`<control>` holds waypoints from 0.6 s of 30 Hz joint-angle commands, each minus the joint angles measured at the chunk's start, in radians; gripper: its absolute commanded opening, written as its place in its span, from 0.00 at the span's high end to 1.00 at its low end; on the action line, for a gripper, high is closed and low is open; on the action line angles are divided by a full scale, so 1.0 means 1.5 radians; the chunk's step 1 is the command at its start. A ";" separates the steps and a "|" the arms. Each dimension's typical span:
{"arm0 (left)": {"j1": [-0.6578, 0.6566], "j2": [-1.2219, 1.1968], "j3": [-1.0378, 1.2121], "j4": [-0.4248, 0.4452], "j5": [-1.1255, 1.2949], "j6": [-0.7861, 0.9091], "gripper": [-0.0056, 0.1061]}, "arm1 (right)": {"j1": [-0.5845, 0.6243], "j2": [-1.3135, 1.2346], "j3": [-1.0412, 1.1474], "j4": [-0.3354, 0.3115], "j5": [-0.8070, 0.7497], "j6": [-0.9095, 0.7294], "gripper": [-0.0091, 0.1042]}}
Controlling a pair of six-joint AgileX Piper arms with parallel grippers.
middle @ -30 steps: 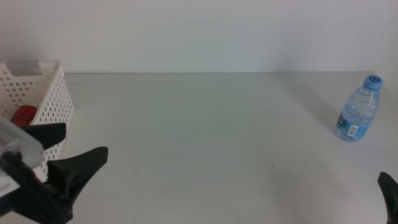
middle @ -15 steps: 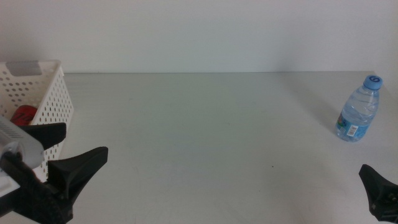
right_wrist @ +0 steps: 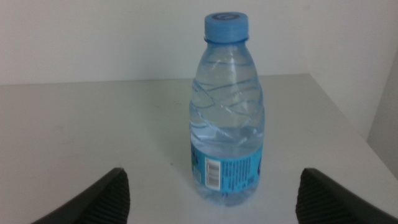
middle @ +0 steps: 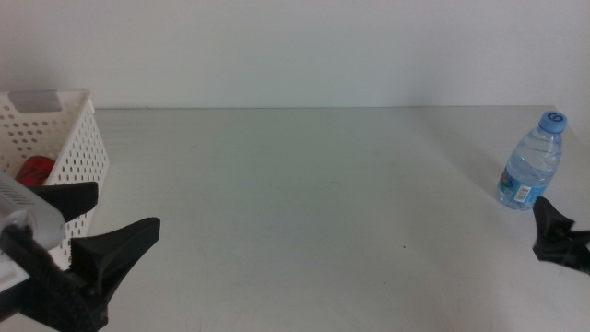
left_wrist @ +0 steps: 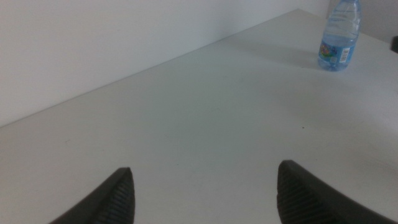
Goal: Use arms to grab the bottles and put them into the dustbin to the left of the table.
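Note:
A clear bluish water bottle [middle: 532, 164] with a blue cap stands upright at the far right of the table [middle: 304, 184]. My right gripper [middle: 540, 228] is open just on the near side of it, not touching. In the right wrist view the bottle [right_wrist: 227, 112] stands centred ahead of the two spread jaws of the right gripper [right_wrist: 213, 174]. My left gripper [middle: 127, 206] waits open and holds nothing at the lower left, beside the white perforated dustbin [middle: 78, 138]. A red can [middle: 37, 171] lies inside the dustbin. The left wrist view shows the left gripper [left_wrist: 205, 180] and the distant bottle [left_wrist: 339, 34].
A white wall runs along the back of the table. The table's right edge lies close behind the bottle. Bare tabletop stretches between the dustbin and the bottle.
My right gripper has come up from the bottom right corner toward the bottle. The left gripper, dustbin and bottle have not moved.

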 commanded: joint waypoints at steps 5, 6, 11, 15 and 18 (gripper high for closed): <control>-0.003 0.000 -0.019 0.000 -0.048 -0.011 0.28 | 0.003 0.095 -0.104 0.049 -0.077 -0.053 0.27; -0.003 0.000 -0.019 0.000 -0.048 -0.011 0.28 | 0.003 0.112 -0.115 0.062 -0.077 -0.058 0.27; -0.003 0.000 -0.019 0.000 -0.048 -0.011 0.28 | 0.003 0.185 -0.197 0.106 -0.078 -0.078 0.27; -0.003 0.000 -0.019 0.000 -0.048 -0.011 0.28 | 0.003 0.227 -0.257 0.106 -0.078 -0.078 0.27; -0.003 0.000 -0.019 0.000 -0.048 -0.011 0.28 | 0.003 0.254 -0.296 0.106 -0.077 -0.078 0.27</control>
